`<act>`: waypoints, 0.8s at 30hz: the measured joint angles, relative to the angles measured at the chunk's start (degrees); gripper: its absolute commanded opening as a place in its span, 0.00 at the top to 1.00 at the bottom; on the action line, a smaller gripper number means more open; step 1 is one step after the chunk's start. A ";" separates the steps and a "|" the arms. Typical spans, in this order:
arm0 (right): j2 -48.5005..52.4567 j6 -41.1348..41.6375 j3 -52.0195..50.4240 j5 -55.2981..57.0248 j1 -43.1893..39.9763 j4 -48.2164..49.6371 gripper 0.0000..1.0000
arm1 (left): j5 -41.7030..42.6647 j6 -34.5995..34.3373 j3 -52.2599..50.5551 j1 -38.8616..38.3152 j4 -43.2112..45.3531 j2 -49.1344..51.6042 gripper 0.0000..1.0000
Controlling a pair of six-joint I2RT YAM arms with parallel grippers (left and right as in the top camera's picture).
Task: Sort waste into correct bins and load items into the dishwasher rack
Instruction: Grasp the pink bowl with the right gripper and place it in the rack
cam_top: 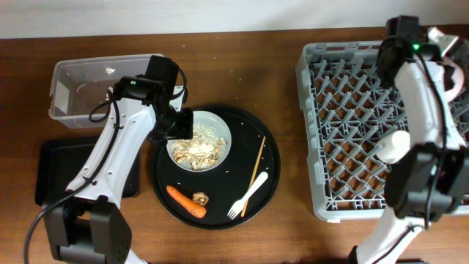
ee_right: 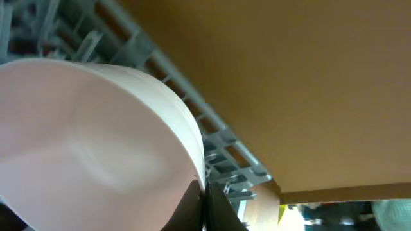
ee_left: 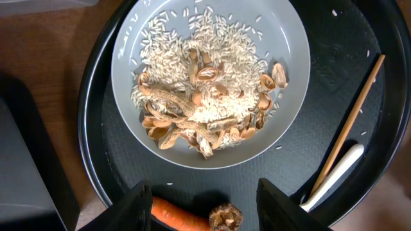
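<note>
My left gripper (cam_top: 181,125) (ee_left: 204,189) is open and empty, hovering over the round black tray beside the pale bowl (cam_top: 222,132) (ee_left: 289,45). The bowl holds beige food scraps (cam_top: 198,150) (ee_left: 205,109). The orange carrot (cam_top: 185,202) (ee_left: 180,218) and the brown lump (cam_top: 200,198) (ee_left: 225,218) lie on the tray, between my fingers in the left wrist view. The white fork (cam_top: 248,196) (ee_left: 334,176) and chopstick (cam_top: 256,167) (ee_left: 350,119) lie to the right. My right gripper (cam_top: 442,55) (ee_right: 204,189) is shut on the rim of the white saucer (cam_top: 459,73) (ee_right: 96,128) above the grey rack (cam_top: 344,110) (ee_right: 225,138).
The clear tub (cam_top: 73,73) stands at the back left, with the shallow black rectangular tray (cam_top: 55,172) in front of it, partly under my left arm. The round black tray (cam_top: 271,158) sits mid-table. A white object (cam_top: 394,147) lies in the rack.
</note>
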 measured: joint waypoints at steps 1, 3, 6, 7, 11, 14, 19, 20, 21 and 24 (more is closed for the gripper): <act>2.27 0.20 -0.07 -0.11 0.90 0.09 0.95 | 0.00 0.00 0.00 0.00 0.00 0.00 0.48; 3.65 0.48 -0.02 0.17 2.56 -0.50 0.92 | 0.00 0.00 0.00 0.00 -0.02 0.00 0.48; 4.94 2.80 -0.02 -4.98 7.61 -4.81 0.68 | 0.00 0.00 0.00 0.00 -0.26 0.00 0.48; 5.60 3.69 -0.09 -6.62 9.70 -7.19 0.57 | 0.00 0.00 0.00 0.00 -0.24 0.00 0.48; 5.92 5.73 -0.13 -13.31 15.91 -16.02 0.17 | 0.02 0.00 0.00 0.00 -0.31 0.00 0.48; 4.33 9.57 -0.15 -17.64 16.79 -19.32 0.01 | 0.02 0.00 0.00 0.00 -0.55 0.00 0.48; -15.56 8.09 -0.22 -36.74 12.33 -21.64 0.01 | 0.02 0.00 0.00 0.00 -0.87 0.00 0.47; -18.25 4.96 -0.15 -43.10 10.71 -23.41 0.01 | 0.00 0.00 0.00 0.00 -0.83 0.00 0.47; -20.02 1.64 -0.07 -50.12 9.88 -25.83 0.01 | 0.02 0.00 0.00 0.00 -0.87 0.00 0.47; -20.26 -5.22 -1.07 -67.98 13.03 -29.44 0.01 | 0.02 0.00 0.00 0.00 -1.18 0.00 0.47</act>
